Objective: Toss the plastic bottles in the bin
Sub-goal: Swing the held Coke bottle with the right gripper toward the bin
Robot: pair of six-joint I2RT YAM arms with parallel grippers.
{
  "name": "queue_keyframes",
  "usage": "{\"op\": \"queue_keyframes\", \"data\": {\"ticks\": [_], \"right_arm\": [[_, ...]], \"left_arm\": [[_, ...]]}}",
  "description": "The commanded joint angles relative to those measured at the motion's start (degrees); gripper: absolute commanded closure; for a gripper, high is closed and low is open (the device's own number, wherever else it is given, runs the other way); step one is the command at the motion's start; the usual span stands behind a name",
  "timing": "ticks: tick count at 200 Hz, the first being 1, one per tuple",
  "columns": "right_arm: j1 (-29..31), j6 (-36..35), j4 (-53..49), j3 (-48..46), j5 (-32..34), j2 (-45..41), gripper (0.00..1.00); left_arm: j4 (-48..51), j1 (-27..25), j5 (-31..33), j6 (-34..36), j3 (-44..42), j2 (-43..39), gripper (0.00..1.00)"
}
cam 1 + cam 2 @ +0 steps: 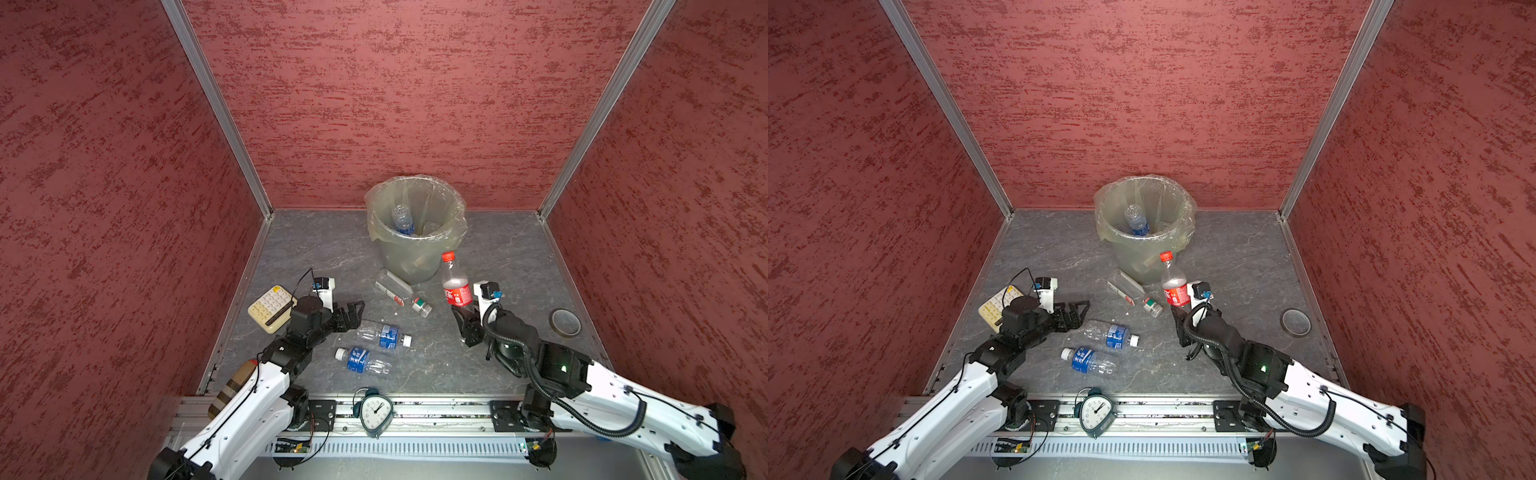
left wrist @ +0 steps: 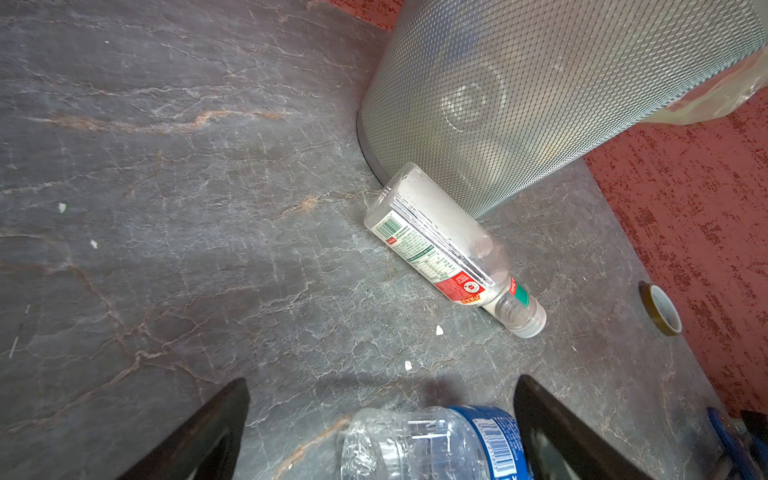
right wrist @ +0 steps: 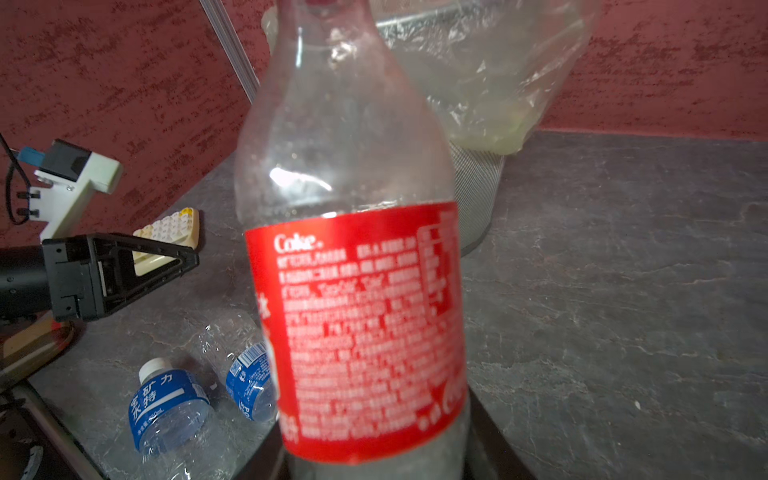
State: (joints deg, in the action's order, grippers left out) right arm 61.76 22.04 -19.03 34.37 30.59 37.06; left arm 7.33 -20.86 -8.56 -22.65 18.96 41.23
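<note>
My right gripper [image 1: 462, 316] [image 3: 374, 465] is shut on the base of a clear red-label bottle [image 1: 456, 291] [image 3: 353, 291]. The bottle is held upright with its red cap up, just right of the bin [image 1: 415, 257] and below its rim. A blue-label bottle [image 1: 402, 218] lies inside the bin. My left gripper [image 1: 353, 311] [image 2: 382, 380] is open over the floor, close to the clear end of a blue-label bottle [image 1: 382, 334] [image 2: 436, 444]. Another blue-label bottle [image 1: 363, 360] lies nearer the front. A white-label bottle [image 1: 401, 291] [image 2: 444, 249] lies against the bin's base.
A cream calculator [image 1: 271, 307] sits at the left behind my left arm. A teal alarm clock [image 1: 376, 411] stands on the front rail. A tape roll [image 1: 565, 322] lies at the right near the wall. Red walls enclose three sides.
</note>
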Motion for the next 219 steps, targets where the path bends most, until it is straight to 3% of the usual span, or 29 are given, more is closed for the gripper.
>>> {"op": "queue_keyframes", "data": {"ticks": [1,49,94,129,169,182,205,219], "right_arm": [[0.6,-2.3,7.6,-1.6,4.1,-2.5,0.57],[0.7,-6.0,14.1,-3.1,6.4,-5.9,0.57],[0.6,-9.8,18.3,1.5,10.4,-2.3,0.57],[-3.7,-16.3,21.3,14.9,9.0,10.4,0.54],[-21.3,-16.2,18.9,39.7,-6.9,33.7,0.54],[-26.5,-14.6,17.9,48.7,-13.1,42.5,0.47],[-31.5,-11.2,12.9,64.0,-19.8,57.1,0.12],[-32.4,-9.7,10.5,68.5,-20.8,60.5,0.04]], "left_arm": [[2.0,-0.6,-0.6,0.7,1.3,-0.5,0.01],[6.3,-4.0,1.8,1.3,2.1,-2.7,0.01],[7.3,-4.7,2.1,1.4,1.9,-3.8,0.01],[5.8,-4.8,2.1,1.3,0.9,-4.1,0.01],[5.7,-4.5,2.8,1.1,0.0,-6.6,0.01],[5.9,-4.1,2.7,0.9,-0.6,-8.3,0.01],[6.8,-2.8,1.9,0.5,-1.2,-10.9,0.01],[7.2,-1.8,1.1,0.2,-1.6,-12.1,0.01]]}}
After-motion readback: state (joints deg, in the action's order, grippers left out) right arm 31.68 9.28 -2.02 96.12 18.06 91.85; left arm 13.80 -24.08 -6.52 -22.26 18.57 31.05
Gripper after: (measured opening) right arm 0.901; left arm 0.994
